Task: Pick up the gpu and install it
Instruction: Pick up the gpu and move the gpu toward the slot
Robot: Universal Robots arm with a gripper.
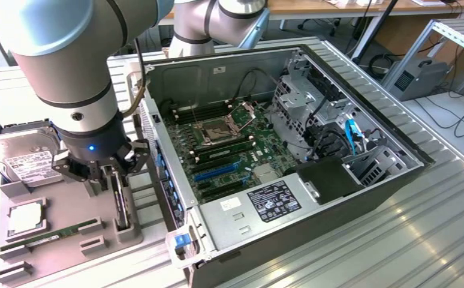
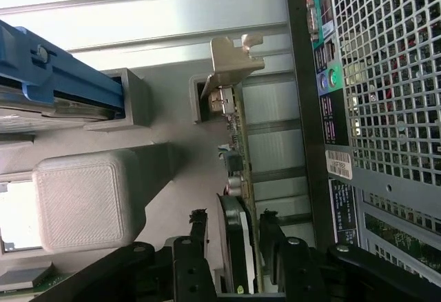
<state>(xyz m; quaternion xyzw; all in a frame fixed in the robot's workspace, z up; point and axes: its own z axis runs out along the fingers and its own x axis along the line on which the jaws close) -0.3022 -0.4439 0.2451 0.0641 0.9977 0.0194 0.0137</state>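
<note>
A grey tray (image 1: 64,207) sits at the metal table's (image 1: 424,228) edge on the exterior view's left. In the tray's far corner lies a silver hard drive (image 1: 24,157) with a white label. Nearer the camera are a square processor (image 1: 26,219) and a slim green memory stick (image 1: 50,235) in its holders.

Along the tray's edge closest to the computer case (image 1: 392,135), the gpu (image 1: 120,201) stands upright on its long edge. It is a thin dark card, with its near end slotted into a grey holder block (image 1: 124,231).

The arm comes down from above, and the gripper (image 2: 233,226) hangs directly over the card, straddling its far half. In the wrist view the card is seen edge-on. Its silver bracket (image 2: 231,64) sits at the end away from the gripper, seated in another grey block.

One of the black fingers (image 2: 199,236) stands on either side of the card's dark round fan housing. The jaws are spread just wider than the card: a sliver of grey tray shows between one finger and the card's face, while the other finger sits very close to the opposite face. Whether that second finger touches the card cannot be told. The card is not lifted; it rests in its holders.

On the exterior view's right, just beside the tray, the case lies open on the table with its motherboard (image 1: 232,150) facing up.
</note>
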